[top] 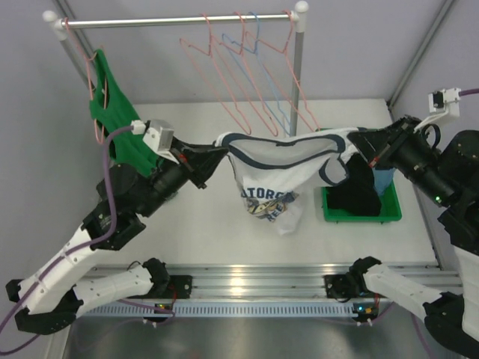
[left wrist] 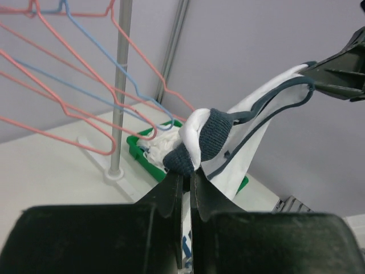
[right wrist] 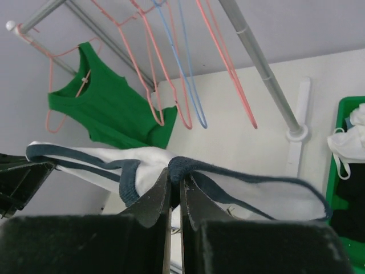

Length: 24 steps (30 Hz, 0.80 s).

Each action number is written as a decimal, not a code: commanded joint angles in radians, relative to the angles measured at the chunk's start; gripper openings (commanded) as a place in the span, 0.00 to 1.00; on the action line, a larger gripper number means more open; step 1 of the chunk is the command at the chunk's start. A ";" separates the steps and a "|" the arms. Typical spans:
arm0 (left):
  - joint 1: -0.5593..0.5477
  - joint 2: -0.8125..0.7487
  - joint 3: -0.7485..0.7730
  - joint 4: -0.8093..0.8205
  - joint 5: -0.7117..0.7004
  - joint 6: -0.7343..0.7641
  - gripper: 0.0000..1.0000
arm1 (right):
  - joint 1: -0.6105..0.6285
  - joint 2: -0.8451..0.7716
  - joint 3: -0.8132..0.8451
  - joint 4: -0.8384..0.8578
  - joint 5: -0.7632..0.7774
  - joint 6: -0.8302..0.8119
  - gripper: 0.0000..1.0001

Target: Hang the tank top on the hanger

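Note:
The white tank top (top: 281, 161) with navy trim hangs stretched in the air between my two grippers, its printed chest drooping to the table. My left gripper (top: 221, 152) is shut on its left shoulder strap (left wrist: 197, 142). My right gripper (top: 362, 147) is shut on the right strap (right wrist: 182, 168). Several salmon-pink wire hangers (top: 224, 82) hang on the rail (top: 179, 21) just behind the shirt's top edge; they also show in the left wrist view (left wrist: 63, 108) and the right wrist view (right wrist: 151, 74).
A light blue hanger (top: 263, 82) hangs among the pink ones. A green tank top (top: 112, 105) hangs on a pink hanger at the rail's left end. A green bin (top: 363, 206) with clothes stands at the right, by the rail's post (top: 297, 75).

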<state>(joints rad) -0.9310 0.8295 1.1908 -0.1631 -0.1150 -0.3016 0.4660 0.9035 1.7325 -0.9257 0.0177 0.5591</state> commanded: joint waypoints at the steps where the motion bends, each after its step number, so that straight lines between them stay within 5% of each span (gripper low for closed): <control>1: 0.006 0.005 0.122 -0.009 0.015 0.051 0.00 | -0.007 0.055 0.123 0.083 -0.090 -0.021 0.00; 8: 0.004 0.057 0.292 -0.035 -0.014 0.097 0.00 | -0.007 0.124 0.214 0.159 -0.162 0.012 0.00; 24: 0.004 0.036 0.308 -0.096 -0.179 0.130 0.00 | -0.007 0.281 0.326 0.163 -0.226 0.007 0.00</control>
<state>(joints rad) -0.9298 0.8791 1.4765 -0.2581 -0.2455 -0.1875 0.4660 1.1702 2.0254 -0.8040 -0.1864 0.5686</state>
